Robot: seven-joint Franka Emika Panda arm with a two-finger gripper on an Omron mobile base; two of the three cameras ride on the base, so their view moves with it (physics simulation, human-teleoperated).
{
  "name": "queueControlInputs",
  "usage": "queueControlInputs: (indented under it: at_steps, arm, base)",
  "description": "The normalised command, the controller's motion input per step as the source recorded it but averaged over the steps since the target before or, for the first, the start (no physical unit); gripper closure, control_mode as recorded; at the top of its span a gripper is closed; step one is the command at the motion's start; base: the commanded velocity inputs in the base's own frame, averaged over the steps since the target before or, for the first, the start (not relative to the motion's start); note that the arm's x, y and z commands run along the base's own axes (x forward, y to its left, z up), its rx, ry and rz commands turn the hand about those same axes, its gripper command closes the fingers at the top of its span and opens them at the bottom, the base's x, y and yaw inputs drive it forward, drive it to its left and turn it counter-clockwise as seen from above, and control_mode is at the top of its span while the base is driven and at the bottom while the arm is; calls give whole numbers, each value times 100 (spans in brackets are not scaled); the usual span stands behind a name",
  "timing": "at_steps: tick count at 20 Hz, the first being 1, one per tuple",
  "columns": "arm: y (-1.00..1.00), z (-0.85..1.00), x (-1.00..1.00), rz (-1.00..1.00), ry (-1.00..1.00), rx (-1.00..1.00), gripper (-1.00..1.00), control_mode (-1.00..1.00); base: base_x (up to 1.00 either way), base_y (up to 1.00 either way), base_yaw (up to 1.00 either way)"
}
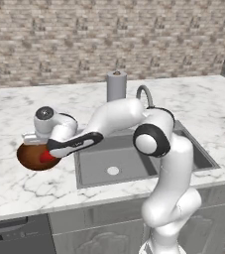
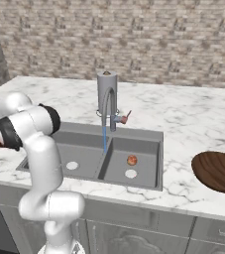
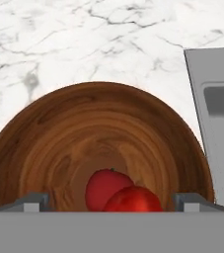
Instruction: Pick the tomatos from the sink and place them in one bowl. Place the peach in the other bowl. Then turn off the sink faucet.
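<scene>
On the left, on the marble worktop (image 1: pixel 15 188), a reddish-brown wooden bowl (image 3: pixel 59 143) sits beside the sink's left rim. Both tomatoes (image 3: pixel 118 192) lie in its bottom, touching each other, so that part of the job looks done. The pincer (image 3: pixel 111 202) hangs just over them; its two fingertips (image 3: pixel 32 201) stand spread wide, one on each side of the fruit, holding nothing.

Moving right, the grey double-basin sink (image 2: pixel 143 136) has a bare left basin. In the right basin the peach (image 2: pixel 132 159) rests just above the white drain, not yet picked. Behind the divider the gooseneck faucet (image 2: pixel 109 106) runs a thin blue stream into the sink, so it remains to be shut off. A grey upright cylinder (image 1: pixel 116 84) stands behind it.

Far right, well apart from the sink, the second wooden bowl (image 2: pixel 218 171) waits empty for the peach. As I judge it, two steps remain: peach, then faucet.
</scene>
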Motion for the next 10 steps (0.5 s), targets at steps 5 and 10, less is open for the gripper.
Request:
queueControlInputs:
  at_steps: [5,10]
  arm:
    - [-64,44,-7,-14,1,1,-100,-100]
    - [-83,40,-37,-11,0,3,-100,-100]
  base:
    - [0,0,0]
    - [0,0,0]
